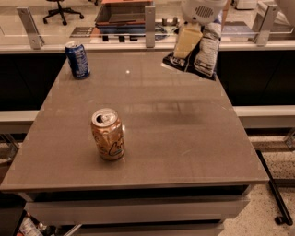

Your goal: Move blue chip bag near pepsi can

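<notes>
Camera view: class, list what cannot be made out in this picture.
- Arm above the gripper, over the table's far right: cut off by the top edge.
- Gripper's second finger: hidden behind the blue chip bag it holds.
- Pepsi can's far side: turned away from the camera.

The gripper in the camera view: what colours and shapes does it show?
The gripper, at the view's top right, has a flat, pale cream finger lying on the crumpled navy-blue foil chip bag. Above it sits a rounded white wrist housing with a patch of small dark holes. No cables show.
</notes>
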Controlling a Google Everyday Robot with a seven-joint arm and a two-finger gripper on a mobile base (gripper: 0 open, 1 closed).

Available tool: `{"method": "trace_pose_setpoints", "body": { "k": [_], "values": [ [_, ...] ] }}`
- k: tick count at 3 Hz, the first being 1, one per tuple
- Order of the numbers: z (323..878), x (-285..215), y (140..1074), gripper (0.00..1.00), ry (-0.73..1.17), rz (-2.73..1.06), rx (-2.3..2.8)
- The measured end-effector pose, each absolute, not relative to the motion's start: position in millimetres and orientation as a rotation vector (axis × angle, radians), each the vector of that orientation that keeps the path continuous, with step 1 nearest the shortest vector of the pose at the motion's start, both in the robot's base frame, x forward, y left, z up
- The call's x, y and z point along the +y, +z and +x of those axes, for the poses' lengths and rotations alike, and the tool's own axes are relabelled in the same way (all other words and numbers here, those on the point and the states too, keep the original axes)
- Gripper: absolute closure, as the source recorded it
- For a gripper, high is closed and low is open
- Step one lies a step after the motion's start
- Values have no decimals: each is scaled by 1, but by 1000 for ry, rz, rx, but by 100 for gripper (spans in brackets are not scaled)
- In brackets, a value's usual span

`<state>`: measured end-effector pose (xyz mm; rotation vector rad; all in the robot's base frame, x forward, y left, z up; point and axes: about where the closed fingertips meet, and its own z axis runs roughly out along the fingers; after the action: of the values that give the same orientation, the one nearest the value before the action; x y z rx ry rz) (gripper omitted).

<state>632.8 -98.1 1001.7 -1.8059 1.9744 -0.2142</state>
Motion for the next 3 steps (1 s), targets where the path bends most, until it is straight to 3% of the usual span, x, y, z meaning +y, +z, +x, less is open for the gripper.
{"method": "trace_pose_setpoints", "body": {
  "k": [3],
  "values": [
    [681, 22, 1024, 100, 45, -1704, 1493]
  ]
}}
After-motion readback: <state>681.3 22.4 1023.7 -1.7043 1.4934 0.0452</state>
